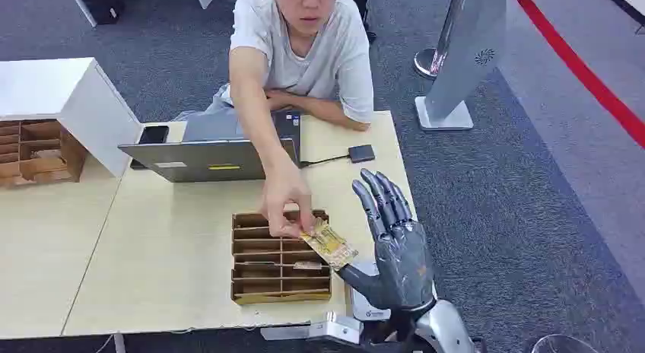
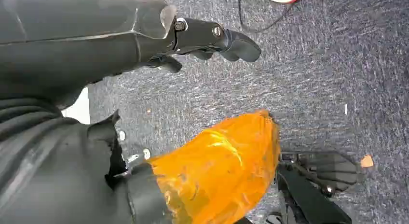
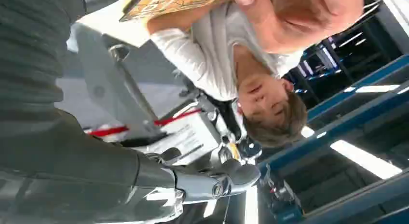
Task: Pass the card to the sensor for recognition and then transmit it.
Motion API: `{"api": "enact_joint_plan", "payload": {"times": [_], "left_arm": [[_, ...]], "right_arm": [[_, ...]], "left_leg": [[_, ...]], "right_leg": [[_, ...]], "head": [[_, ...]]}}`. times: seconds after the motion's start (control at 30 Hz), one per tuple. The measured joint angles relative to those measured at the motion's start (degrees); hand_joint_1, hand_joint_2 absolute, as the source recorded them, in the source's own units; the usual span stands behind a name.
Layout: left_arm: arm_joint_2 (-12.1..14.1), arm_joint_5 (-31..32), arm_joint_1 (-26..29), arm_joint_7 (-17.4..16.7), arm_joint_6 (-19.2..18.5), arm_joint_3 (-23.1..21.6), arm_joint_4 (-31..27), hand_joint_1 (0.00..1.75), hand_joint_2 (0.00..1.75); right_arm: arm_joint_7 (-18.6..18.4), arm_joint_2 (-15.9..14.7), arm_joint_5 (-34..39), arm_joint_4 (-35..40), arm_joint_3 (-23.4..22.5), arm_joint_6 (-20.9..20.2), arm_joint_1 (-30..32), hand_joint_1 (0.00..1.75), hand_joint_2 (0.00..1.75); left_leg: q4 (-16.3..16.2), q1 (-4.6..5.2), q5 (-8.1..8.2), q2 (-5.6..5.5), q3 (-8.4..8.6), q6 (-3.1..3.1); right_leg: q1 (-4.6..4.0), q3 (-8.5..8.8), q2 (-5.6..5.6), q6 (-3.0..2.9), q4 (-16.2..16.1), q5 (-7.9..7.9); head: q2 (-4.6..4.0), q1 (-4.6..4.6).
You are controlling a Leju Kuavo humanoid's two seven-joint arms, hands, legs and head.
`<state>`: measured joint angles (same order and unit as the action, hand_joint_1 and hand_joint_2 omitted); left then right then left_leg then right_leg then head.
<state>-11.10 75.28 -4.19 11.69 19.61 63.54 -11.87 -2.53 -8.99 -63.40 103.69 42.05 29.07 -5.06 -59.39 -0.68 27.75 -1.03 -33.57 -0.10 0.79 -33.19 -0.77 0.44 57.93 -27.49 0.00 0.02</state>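
The yellow patterned card (image 1: 328,243) is over the right edge of a slotted wooden tray (image 1: 245,271). A person's hand (image 1: 285,195) pinches its far end. Its near end lies at the thumb of my right hand (image 1: 395,250), which stands upright with fingers straight and apart, gripping nothing. In the right wrist view the card (image 3: 169,1) is in the person's fingers (image 3: 289,16), apart from my thumb (image 3: 231,178). A small black reader (image 1: 362,153) lies on the table, cabled to a laptop (image 1: 205,159). My left hand (image 2: 212,38) hangs over grey carpet and holds nothing.
The person sits behind the table (image 1: 152,277), leaning on it. A phone (image 1: 153,135) lies beside the laptop. A second wooden organiser (image 1: 38,151) and a white box (image 1: 72,94) stand at the left. A white device (image 1: 371,313) lies under my right wrist. A grey stand (image 1: 464,64) is on the floor.
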Motion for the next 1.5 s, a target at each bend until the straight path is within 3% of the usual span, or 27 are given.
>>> {"api": "enact_joint_plan", "payload": {"times": [0.4, 0.43, 0.47, 1.5], "left_arm": [[0.0, 0.2, 0.0, -0.7, -0.9, -0.9, 0.0, 0.00, 0.00], [0.0, 0.2, 0.0, -0.7, -1.0, -0.9, 0.0, 0.00, 0.00], [0.0, 0.2, 0.0, -0.7, -1.0, -0.9, 0.0, 0.00, 0.00], [0.0, -0.1, 0.0, -0.7, -1.2, -1.0, 0.0, 0.00, 0.00]], "right_arm": [[-2.9, 1.9, -6.9, -2.2, 0.0, -0.2, -0.8, 0.00, 1.75], [-2.9, 2.0, -6.9, -2.2, 0.0, -0.2, -0.8, 0.17, 1.75], [-2.9, 2.1, -7.0, -2.3, 0.0, -0.2, -0.9, 1.73, 1.75], [-1.4, 2.4, -2.2, -2.7, 0.1, -2.3, -1.6, 1.75, 1.75]], "left_leg": [[0.0, 0.00, 0.00, 0.00, 0.00, 0.00], [0.0, 0.00, 0.00, 0.00, 0.00, 0.00], [0.0, 0.00, 0.00, 0.00, 0.00, 0.00], [0.0, 0.00, 0.00, 0.00, 0.00, 0.00]], "right_leg": [[0.00, 0.00, 0.00, 0.00, 0.0, 0.00], [0.00, 0.00, 0.00, 0.00, 0.0, 0.00], [0.00, 0.00, 0.00, 0.00, 0.0, 0.00], [0.00, 0.00, 0.00, 0.00, 0.0, 0.00]], "head": [[0.00, -0.02], [0.00, -0.02], [0.00, 0.00], [0.00, -0.02]]}}
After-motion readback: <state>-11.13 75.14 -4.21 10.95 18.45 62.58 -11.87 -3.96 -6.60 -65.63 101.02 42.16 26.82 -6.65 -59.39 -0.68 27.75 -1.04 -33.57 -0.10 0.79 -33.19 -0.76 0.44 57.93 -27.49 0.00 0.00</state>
